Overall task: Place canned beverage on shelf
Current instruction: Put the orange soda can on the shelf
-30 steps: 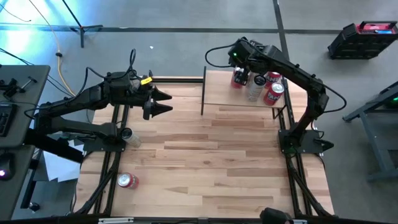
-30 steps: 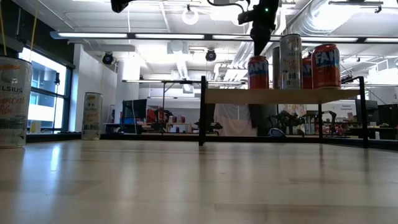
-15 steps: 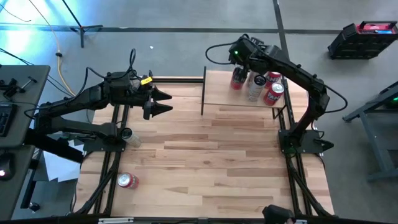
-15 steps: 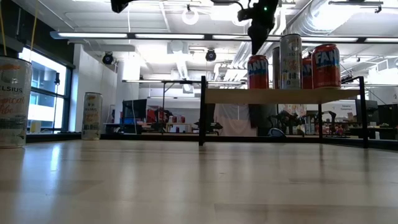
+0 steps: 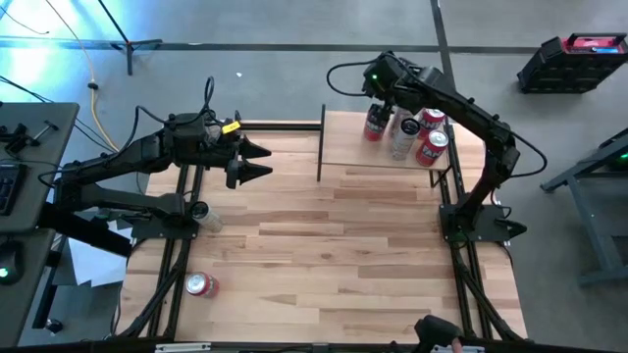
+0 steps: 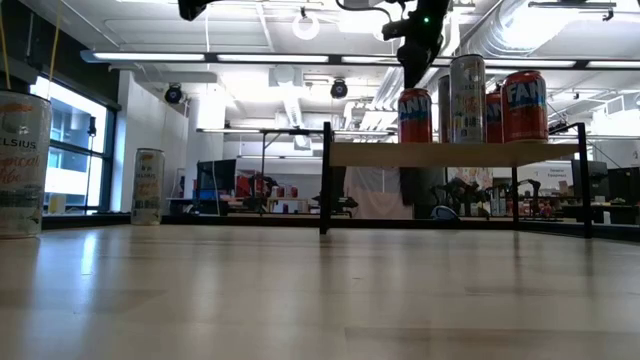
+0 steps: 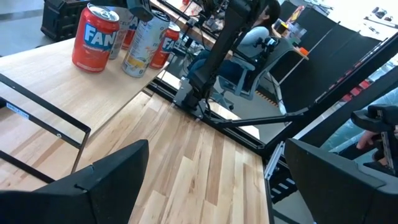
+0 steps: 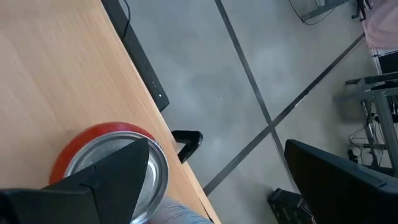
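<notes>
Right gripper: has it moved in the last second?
Yes. In the high view the right gripper has pulled back from above the red can toward the shelf's far edge, jaws open.

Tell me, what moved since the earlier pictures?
The right claw, open and holding nothing, drew up and back from the red can on the shelf. The cans on the shelf, the two cans on the table and the left claw stayed put.

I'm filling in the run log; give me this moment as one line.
right pincer: open, above red can on shelf | left pincer: open, waiting over table | cans left on table: red, silver
</notes>
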Controlling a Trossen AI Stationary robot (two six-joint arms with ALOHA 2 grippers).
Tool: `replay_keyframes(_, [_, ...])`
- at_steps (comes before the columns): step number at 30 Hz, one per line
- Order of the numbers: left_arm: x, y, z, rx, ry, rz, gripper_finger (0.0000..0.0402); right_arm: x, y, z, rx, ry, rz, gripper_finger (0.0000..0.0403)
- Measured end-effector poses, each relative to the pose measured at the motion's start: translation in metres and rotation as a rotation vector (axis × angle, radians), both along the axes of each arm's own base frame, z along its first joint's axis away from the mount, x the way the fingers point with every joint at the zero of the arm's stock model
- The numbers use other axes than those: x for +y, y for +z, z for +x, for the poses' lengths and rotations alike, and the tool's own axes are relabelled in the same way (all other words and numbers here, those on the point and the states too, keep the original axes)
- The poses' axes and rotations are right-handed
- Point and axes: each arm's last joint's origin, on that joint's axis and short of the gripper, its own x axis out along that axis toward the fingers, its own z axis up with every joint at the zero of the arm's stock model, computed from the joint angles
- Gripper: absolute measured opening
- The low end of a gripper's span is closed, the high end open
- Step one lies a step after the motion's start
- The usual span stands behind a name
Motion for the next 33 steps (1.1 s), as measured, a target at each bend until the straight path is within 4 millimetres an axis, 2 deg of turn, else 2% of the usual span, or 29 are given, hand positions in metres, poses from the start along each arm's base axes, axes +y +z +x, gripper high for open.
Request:
replay_keyframes(16, [0.0,0.0,0.0,0.001,-0.001,-0.001,0.0365,-0.007,-0.005,0.008,-0.011,0.016,-0.008,0.0362])
replay_keyframes(33, [0.0,0.0,0.0,0.001,-0.002,0.004,0.0365,0.009,-0.004,0.018,0.01,0.098,-0.008,0.0362])
